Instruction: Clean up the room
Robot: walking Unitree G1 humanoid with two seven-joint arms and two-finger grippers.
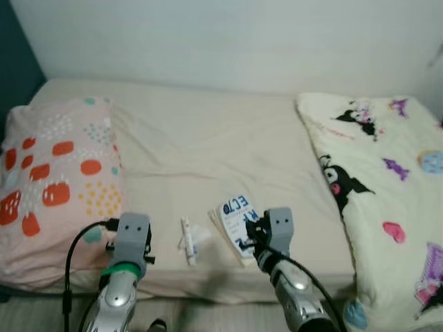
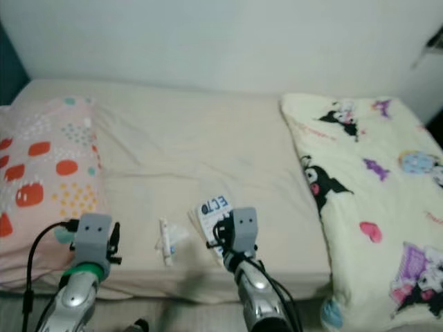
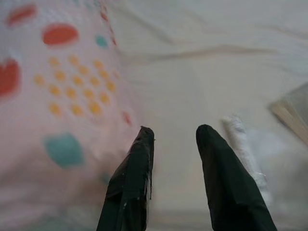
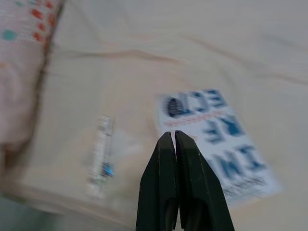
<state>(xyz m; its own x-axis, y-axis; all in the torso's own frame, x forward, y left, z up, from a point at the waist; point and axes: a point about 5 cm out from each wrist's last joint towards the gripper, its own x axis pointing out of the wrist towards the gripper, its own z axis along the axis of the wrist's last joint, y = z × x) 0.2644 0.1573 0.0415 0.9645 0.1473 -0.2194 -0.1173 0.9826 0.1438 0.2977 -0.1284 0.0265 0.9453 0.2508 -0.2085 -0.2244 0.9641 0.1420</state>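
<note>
Hovering over the near edge of a beige bed [image 1: 208,152], the right pincer [image 4: 175,137] is pressing its fingers together, empty, above a white booklet with blue lettering [image 1: 235,216]. The left pincer [image 3: 173,132] is gaping open, holding nothing, between a pink spotted pillow [image 1: 59,180] and a small white wrapped tube [image 1: 187,241].

On the bed [image 1: 208,138], a pillow [image 1: 59,180] lies at the left and a blanket [image 1: 387,187] at the right. Between them, near the front edge, a booklet [image 1: 235,214] lies just right of a wrapper [image 1: 188,241].
</note>
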